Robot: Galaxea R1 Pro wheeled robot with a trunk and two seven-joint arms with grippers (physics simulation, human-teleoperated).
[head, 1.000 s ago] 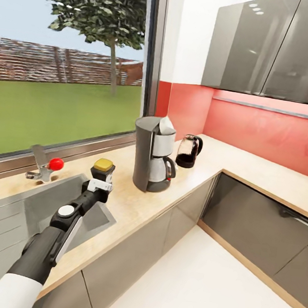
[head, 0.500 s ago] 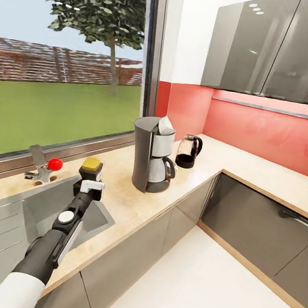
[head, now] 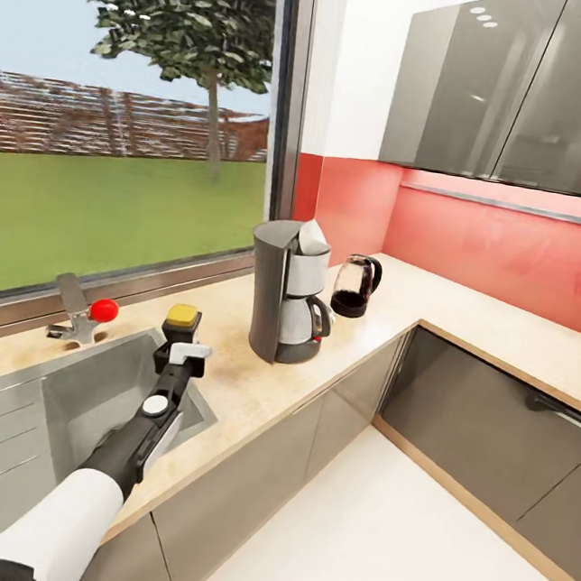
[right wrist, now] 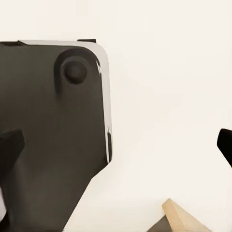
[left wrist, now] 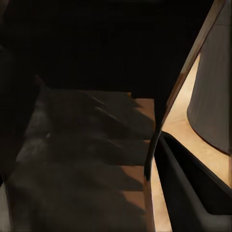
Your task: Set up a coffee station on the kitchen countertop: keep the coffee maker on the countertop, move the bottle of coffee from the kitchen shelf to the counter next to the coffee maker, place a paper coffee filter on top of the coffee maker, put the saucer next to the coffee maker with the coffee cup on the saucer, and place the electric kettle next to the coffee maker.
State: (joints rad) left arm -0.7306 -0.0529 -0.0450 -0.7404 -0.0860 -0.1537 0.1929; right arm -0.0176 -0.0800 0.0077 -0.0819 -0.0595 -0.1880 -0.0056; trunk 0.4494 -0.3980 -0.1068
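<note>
Arm first: the left arm, white sleeve then black links, reaches from the near-left corner of the head view out over the sink that is let into the counter. At its end the left gripper is closed around the jar, whose yellow lid shows above the white finger mounts; the dark body of the jar is mostly hidden by the fingers. The jar is held over the sink's far right corner, near the counter strip behind it, and whether it touches the surface cannot be told. In the left wrist view the picture is dark and blurred: a brown mass fills most of it, with a strip of pale counter and the grey side of the coffee maker beyond. Behind the sink, at the counter's window edge, stands a steel tap with a red knob. Further along the counter, to the right of the jar and well apart from it, the coffee maker stands upright, its carafe in place and a white filter resting on its top. Just beyond it, near the inner corner under the red backsplash, sits the kettle with its black base and handle. The right wrist view shows two dark fingertips at opposite edges of the frame, set wide apart, above a pale floor and a dark rounded panel.
</note>
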